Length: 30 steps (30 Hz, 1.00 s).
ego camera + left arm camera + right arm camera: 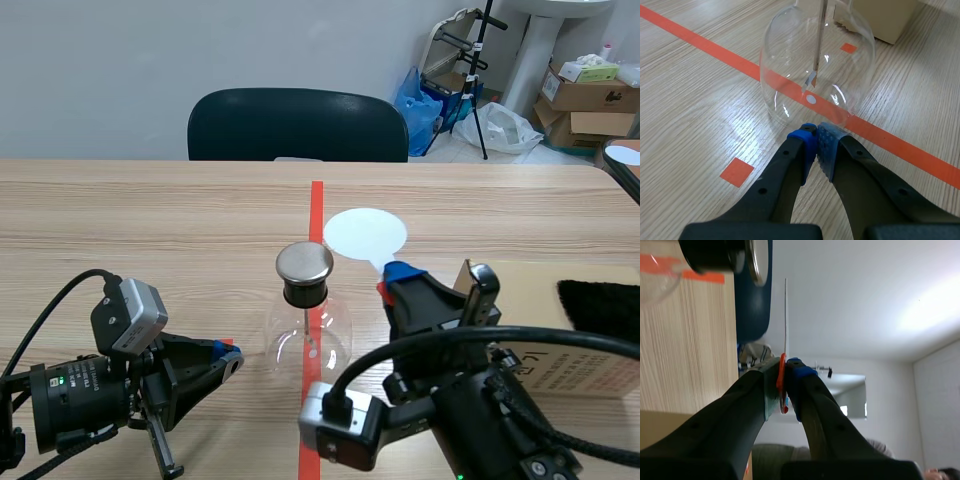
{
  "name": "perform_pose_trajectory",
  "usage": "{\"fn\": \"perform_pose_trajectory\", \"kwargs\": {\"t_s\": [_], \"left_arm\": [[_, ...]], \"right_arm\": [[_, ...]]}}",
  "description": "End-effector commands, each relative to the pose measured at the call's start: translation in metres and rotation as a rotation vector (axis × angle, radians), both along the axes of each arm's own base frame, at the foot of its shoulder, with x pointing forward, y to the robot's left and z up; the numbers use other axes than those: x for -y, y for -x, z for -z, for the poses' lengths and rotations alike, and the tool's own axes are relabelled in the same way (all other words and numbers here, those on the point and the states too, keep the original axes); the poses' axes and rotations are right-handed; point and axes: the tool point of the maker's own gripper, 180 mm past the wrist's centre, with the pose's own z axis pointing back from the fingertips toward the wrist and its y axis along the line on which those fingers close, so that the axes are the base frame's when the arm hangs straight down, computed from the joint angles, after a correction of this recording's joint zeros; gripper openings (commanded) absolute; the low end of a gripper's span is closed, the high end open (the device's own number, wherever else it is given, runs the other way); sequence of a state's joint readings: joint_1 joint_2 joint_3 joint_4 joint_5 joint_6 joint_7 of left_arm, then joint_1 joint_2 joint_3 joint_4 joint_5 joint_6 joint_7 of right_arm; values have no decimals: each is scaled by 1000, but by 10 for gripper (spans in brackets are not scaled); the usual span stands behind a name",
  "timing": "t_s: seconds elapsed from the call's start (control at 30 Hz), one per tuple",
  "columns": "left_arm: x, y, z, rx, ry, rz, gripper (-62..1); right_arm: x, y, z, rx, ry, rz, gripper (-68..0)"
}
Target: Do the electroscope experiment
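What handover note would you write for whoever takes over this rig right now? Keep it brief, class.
Left gripper: jaws shut on nothing, low by the glass flask's base.
Right gripper: jaws shut on the white disc's orange handle; disc near the metal cap, not touching.
Done: disc picked up.
Left: probably bring the disc to the cap and watch inside the flask. Whether it was rubbed on the black cloth cannot be told.

Wooden table (150, 220) bearing glass flask (308, 322) and cardboard box (535, 290)
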<state>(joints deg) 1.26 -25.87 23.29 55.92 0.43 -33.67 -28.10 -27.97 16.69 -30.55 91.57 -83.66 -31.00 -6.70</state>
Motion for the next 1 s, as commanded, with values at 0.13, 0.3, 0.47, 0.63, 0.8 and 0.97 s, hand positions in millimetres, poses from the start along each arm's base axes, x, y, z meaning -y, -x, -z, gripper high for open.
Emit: {"fn": "perform_pose_trajectory", "kwargs": {"t_s": [0.13,0.3,0.47,0.63,0.8,0.97], "left_arm": [[4,-6,-11,28,34,-4,-578],[4,-6,-11,28,34,-4,-578],[4,-6,-11,28,34,-4,-578],[4,-6,-11,28,34,-4,-578],[4,-6,-11,28,34,-4,-578],[4,-6,-11,28,34,-4,-578]], "right_arm": [[23,-12,-13,44,-16,134,-665],[40,-16,-14,47,-20,231,-665],[51,-17,-14,49,-23,291,-665],[58,-17,-15,51,-25,331,-665],[60,-17,-15,51,-25,340,-665],[60,-17,-15,50,-25,339,-665]]}}
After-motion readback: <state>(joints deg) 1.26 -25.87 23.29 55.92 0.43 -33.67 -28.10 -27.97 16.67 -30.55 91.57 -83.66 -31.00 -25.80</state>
